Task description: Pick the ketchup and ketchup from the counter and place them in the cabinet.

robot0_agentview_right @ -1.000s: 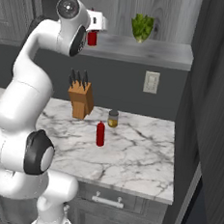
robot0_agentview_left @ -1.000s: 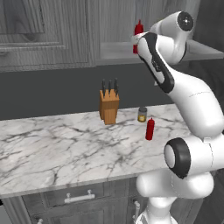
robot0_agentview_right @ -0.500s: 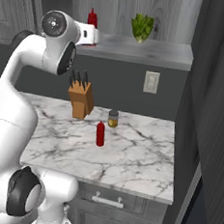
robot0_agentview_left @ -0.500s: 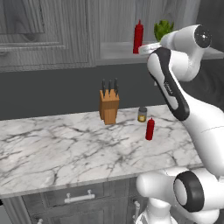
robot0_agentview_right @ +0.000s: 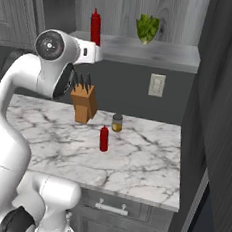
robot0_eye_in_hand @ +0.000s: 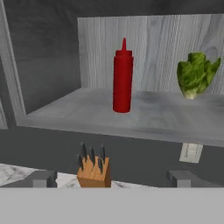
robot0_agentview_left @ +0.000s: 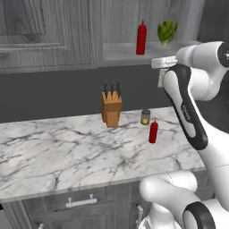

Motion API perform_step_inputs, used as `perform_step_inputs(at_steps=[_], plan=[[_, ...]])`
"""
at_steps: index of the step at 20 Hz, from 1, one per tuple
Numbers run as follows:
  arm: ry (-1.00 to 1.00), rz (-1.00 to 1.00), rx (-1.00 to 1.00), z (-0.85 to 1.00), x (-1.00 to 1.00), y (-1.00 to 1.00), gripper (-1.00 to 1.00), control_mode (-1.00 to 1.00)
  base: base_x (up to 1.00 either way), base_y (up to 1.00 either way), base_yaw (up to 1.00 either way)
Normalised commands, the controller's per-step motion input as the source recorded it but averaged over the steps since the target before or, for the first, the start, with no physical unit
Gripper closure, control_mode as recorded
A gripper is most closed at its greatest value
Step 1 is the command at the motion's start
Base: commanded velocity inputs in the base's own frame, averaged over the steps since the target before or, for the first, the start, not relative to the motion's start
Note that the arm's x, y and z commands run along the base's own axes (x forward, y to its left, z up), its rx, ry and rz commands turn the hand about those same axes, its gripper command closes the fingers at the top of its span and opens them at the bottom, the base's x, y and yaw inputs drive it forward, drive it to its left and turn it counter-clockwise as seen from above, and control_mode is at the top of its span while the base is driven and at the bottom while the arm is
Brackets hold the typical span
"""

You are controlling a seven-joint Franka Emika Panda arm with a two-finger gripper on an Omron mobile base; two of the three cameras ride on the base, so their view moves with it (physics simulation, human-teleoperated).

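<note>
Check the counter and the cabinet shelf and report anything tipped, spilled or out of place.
Nothing stands out. One ketchup bottle stands upright on the cabinet shelf, apart from the lettuce. The other ketchup bottle stands upright on the counter by the small jar and the knife block. No spill shows.

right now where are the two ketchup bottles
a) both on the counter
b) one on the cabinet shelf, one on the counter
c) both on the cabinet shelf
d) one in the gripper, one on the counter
b: one ketchup bottle stands upright on the cabinet shelf left of the lettuce, while the other ketchup bottle stands on the counter near the small jar.
</note>
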Motion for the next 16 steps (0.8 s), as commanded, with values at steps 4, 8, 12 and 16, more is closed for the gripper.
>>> perform_step_inputs(at_steps=[4, 8, 12, 16], plan=[[0.06, 0.00, 0.01, -0.40, -0.17, -0.10, -1.00, -1.00, 0.00, 0.00, 0.00], [0.12, 0.00, 0.00, -0.53, -0.10, -0.06, -1.00, -1.00, 0.00, 0.00, 0.00], [0.15, 0.00, 0.00, -0.48, -0.02, -0.04, -1.00, -1.00, 0.00, 0.00, 0.00], [0.16, 0.00, 0.00, -0.51, 0.00, -0.05, -1.00, -1.00, 0.00, 0.00, 0.00]])
